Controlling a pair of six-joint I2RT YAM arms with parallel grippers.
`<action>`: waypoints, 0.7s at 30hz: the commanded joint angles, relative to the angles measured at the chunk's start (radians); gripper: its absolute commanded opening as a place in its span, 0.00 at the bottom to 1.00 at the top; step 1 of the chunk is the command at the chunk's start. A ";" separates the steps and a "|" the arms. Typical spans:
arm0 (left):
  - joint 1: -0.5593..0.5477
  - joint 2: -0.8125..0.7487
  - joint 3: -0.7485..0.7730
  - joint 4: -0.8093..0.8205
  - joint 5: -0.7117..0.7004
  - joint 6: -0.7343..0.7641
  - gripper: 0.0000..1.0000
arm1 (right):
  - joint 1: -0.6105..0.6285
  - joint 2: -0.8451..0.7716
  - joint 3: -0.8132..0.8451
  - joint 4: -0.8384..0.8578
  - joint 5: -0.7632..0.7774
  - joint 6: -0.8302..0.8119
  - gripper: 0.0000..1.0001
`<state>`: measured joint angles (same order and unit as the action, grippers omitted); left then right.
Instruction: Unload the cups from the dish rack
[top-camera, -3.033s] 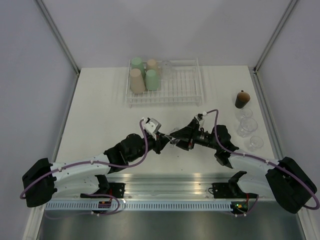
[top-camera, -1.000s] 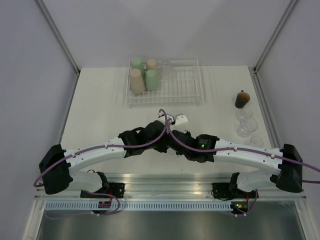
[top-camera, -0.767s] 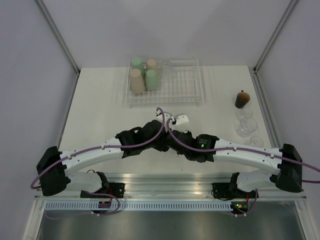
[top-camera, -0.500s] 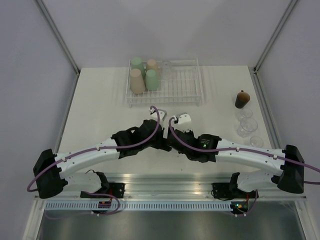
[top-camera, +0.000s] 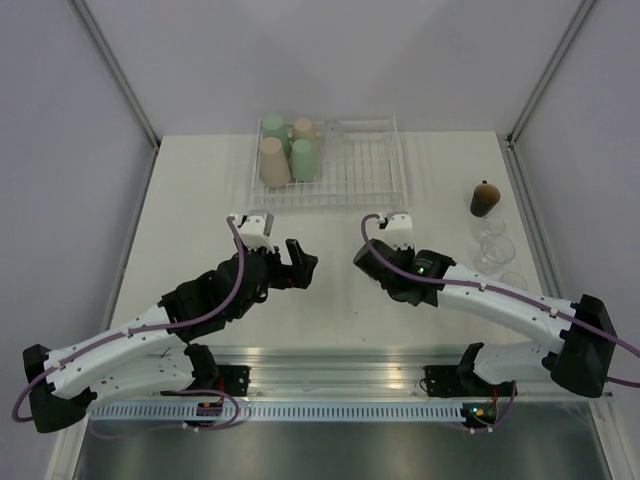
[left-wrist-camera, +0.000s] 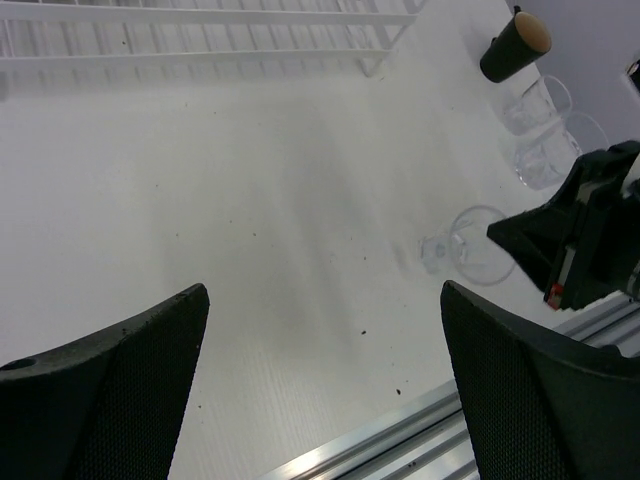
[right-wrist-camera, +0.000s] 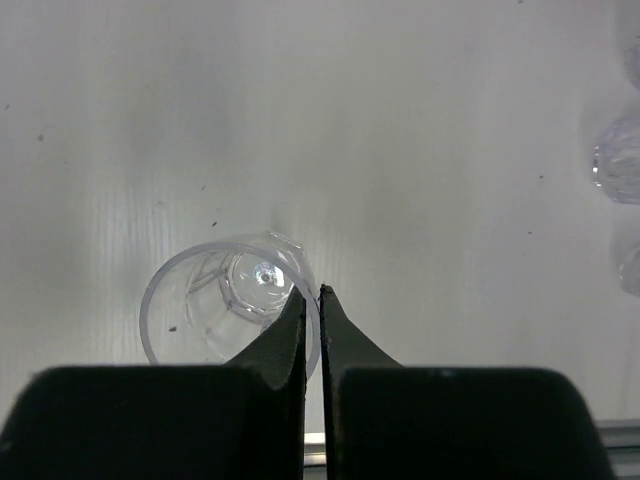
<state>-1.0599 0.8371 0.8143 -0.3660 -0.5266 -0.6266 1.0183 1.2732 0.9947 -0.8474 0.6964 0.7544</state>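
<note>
A small clear cup (right-wrist-camera: 225, 305) is pinched by its rim in the right gripper (right-wrist-camera: 312, 295). One finger (right-wrist-camera: 340, 330) sits outside the wall and the other inside, pressed together on it. The cup hangs tilted, mouth toward the wrist camera, over the front middle of the table (top-camera: 200, 200), a little right of centre. Whether its base touches the surface cannot be told.

Half a second ago the two grippers met over this spot. Now they are well apart. The left gripper (top-camera: 300, 265) has let go and drawn back to the left, its jaws spread wide with only bare table between them. From the left wrist the cup (left-wrist-camera: 478, 245) shows just beside the right gripper's black tip (left-wrist-camera: 520, 235). Nothing else has shifted.

The dish rack (top-camera: 370, 170) stands at the back edge, middle. It holds five cups:
- two green tumblers (top-camera: 303, 160)
- two beige tumblers (top-camera: 272, 160), packed with the green ones in its back left corner
- one clear cup (top-camera: 333, 130) just right of them

Along the right edge stand four more. One is a dark brown cup (top-camera: 484, 198), and in front of it is a row of three clear cups (top-camera: 495, 252). With the held one, that makes five clear cups.
</note>
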 joint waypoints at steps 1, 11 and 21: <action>-0.003 0.002 -0.032 -0.031 -0.038 -0.048 1.00 | -0.134 -0.052 0.001 -0.002 0.012 -0.071 0.01; -0.003 -0.035 -0.078 -0.076 0.000 -0.093 1.00 | -0.564 0.005 0.002 0.203 -0.187 -0.268 0.01; -0.003 -0.064 -0.112 -0.091 0.005 -0.111 1.00 | -0.888 0.175 0.085 0.320 -0.406 -0.296 0.01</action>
<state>-1.0607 0.7853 0.7177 -0.4438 -0.5220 -0.7025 0.1722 1.4078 1.0145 -0.6041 0.3656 0.4812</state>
